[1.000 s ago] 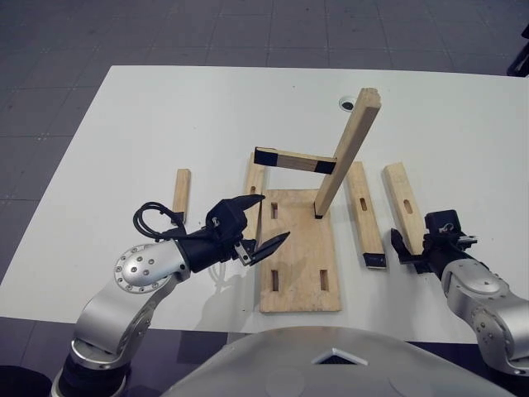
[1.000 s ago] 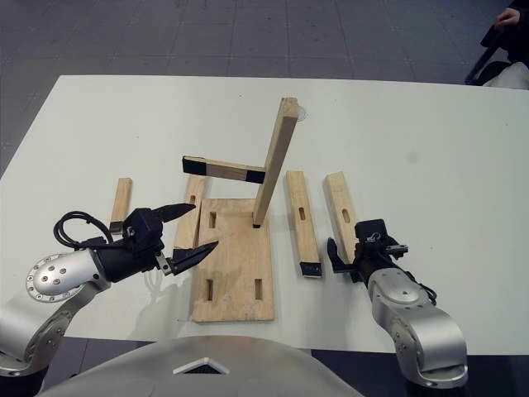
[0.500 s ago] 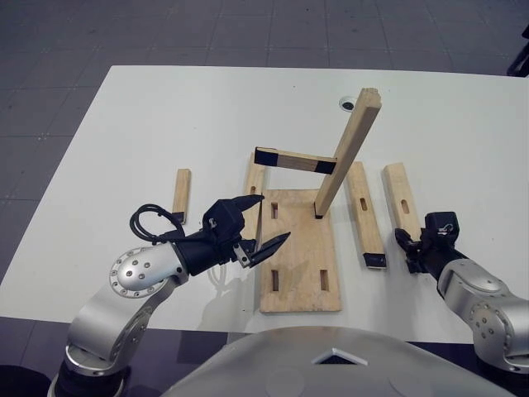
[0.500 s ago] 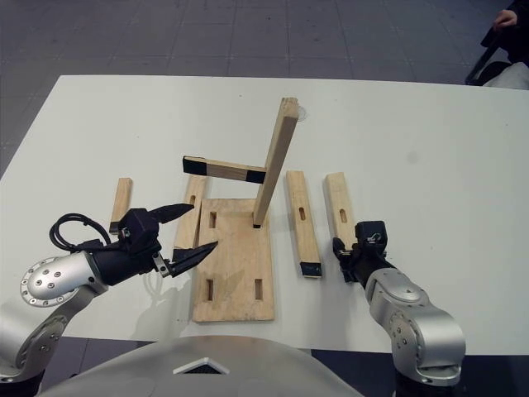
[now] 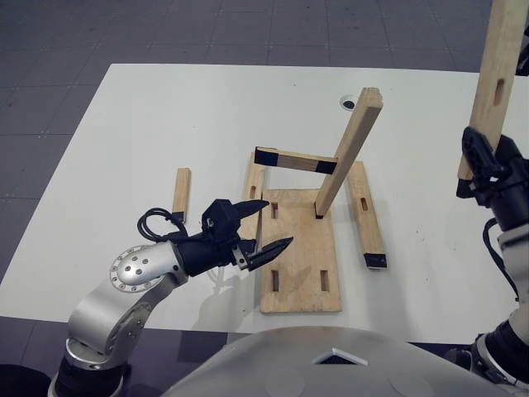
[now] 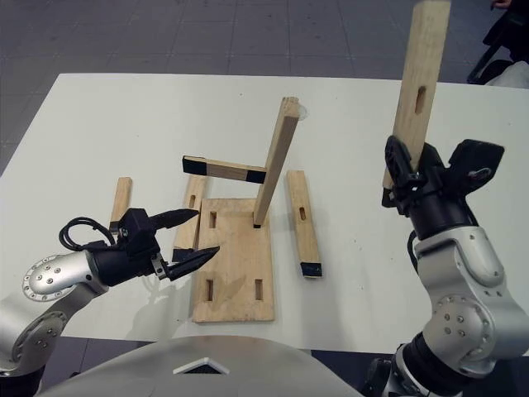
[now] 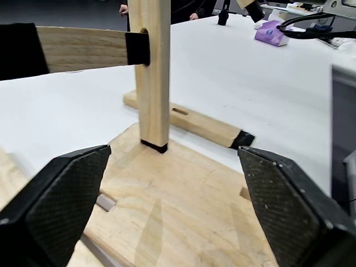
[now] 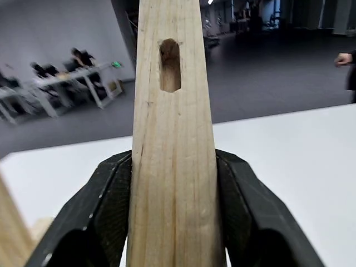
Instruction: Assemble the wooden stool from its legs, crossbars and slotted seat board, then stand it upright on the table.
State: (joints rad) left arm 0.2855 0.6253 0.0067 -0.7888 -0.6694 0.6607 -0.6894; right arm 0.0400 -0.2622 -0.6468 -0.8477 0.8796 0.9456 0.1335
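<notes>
As right end effector [image 6: 411,175] grips one leg [image 6: 421,78] | 3 others (2 crossbars [image 5: 295,160])

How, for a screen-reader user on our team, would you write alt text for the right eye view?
The right gripper holds a slotted wooden leg upright above the white table, jaws shut on its lower end. The left gripper, jaws open, hovers by the seat board, where a second leg stands with a crossbar.

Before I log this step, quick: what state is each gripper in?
Left gripper: open, holding nothing.
Right gripper: shut on a leg, raised in the air.
</notes>
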